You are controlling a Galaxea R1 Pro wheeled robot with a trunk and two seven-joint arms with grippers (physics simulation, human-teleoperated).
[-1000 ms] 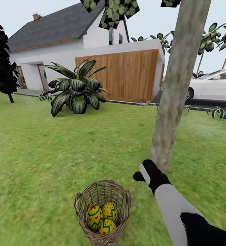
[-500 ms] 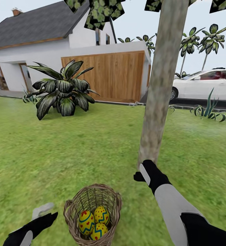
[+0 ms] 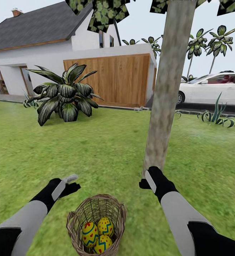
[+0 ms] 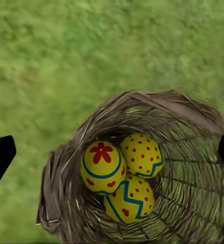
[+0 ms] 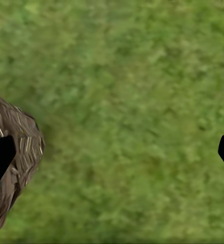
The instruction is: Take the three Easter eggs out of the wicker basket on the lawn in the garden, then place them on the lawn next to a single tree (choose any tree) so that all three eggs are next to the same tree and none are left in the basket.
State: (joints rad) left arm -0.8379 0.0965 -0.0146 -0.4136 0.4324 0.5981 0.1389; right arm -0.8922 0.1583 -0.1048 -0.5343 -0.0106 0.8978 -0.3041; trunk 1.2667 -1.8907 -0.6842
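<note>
Three yellow Easter eggs (image 4: 119, 175) with red marks and blue zigzags lie clustered, touching, inside the upright wicker basket (image 3: 116, 209) on the lawn (image 3: 96, 149), near the pale-trunked tree (image 3: 167, 92).

Three Easter eggs (image 3: 97, 233) in one wicker basket (image 3: 96, 209), near centre of lawn (image 3: 96, 149). One pale-trunked tree (image 3: 167, 92) right of centre. Two grippers: left gripper (image 3: 68, 183), right gripper (image 3: 145, 181). Far left: one house (image 3: 42, 46), one broad-leaved shrub (image 3: 65, 94). Far right: one white car (image 3: 213, 89), at least three palms (image 3: 220, 35).
</note>
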